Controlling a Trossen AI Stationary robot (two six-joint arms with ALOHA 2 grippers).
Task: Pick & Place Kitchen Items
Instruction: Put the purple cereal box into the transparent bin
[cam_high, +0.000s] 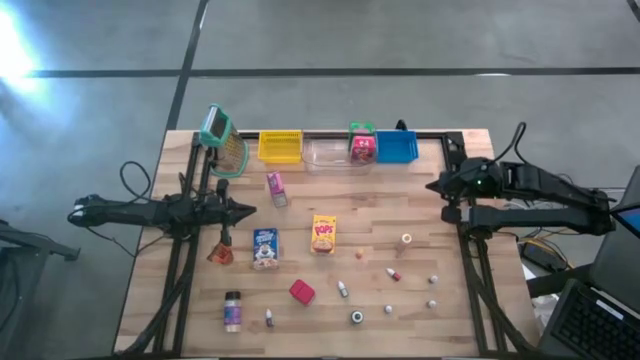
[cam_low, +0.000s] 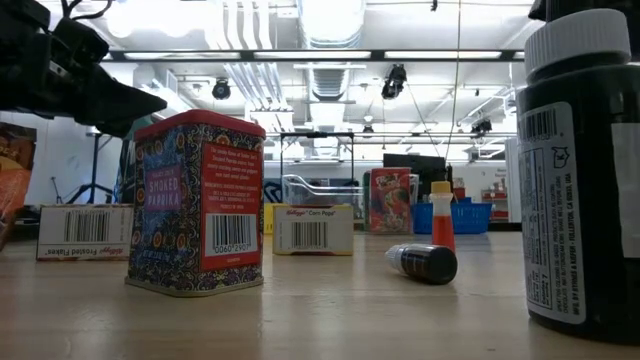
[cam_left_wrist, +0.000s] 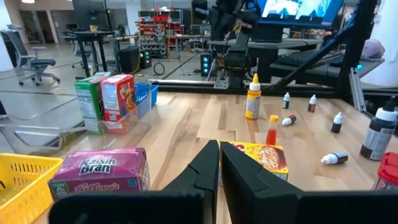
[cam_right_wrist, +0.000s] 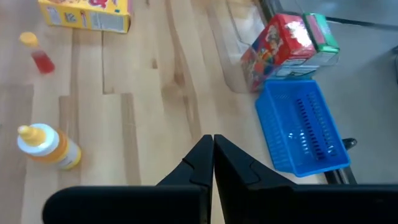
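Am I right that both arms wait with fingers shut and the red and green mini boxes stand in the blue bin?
Not quite: the red and green mini boxes stand in the clear plastic bin, beside the blue bin. The high view shows it. Both arms do wait, fingers shut.

Grey concrete floor (cam_high: 400, 40) with dark seams; ceiling strip lights (cam_low: 330, 55) lit; office chair (cam_left_wrist: 34, 59), shelving beyond.

Boxes (cam_high: 361, 146) in middle bin (cam_high: 335, 155), groceries (cam_high: 322, 233) scattered before bins
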